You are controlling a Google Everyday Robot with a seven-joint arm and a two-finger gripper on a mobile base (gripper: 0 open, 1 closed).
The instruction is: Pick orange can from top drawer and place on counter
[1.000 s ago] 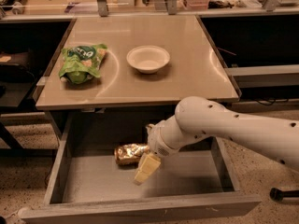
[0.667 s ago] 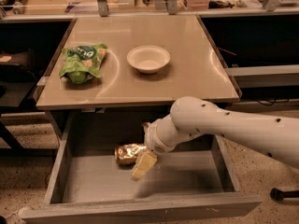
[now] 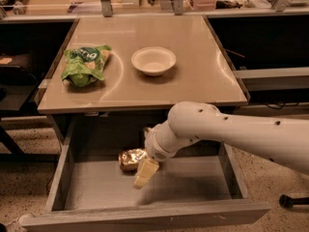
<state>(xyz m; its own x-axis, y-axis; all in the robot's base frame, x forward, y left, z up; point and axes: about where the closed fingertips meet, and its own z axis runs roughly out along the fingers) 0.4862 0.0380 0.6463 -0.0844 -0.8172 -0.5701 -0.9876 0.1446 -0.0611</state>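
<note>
Camera view: one orange can [image 3: 130,159] lies on its side on the grey floor of the top drawer [image 3: 188,183], in the back half and a little left of the middle. Its long axis runs roughly left to right, along the drawer front. One end faces the left wall; the other is hidden behind the gripper [image 3: 143,174].

The gripper hangs inside the open drawer, tip pointing down and slightly left, touching or just beside the can's right end. It is open and does not grip the can. The single white arm [image 3: 231,134] reaches in from the right.

On the counter [image 3: 198,52] above sit one white bowl [image 3: 153,60] and one green snack bag [image 3: 86,64], near each other.
</note>
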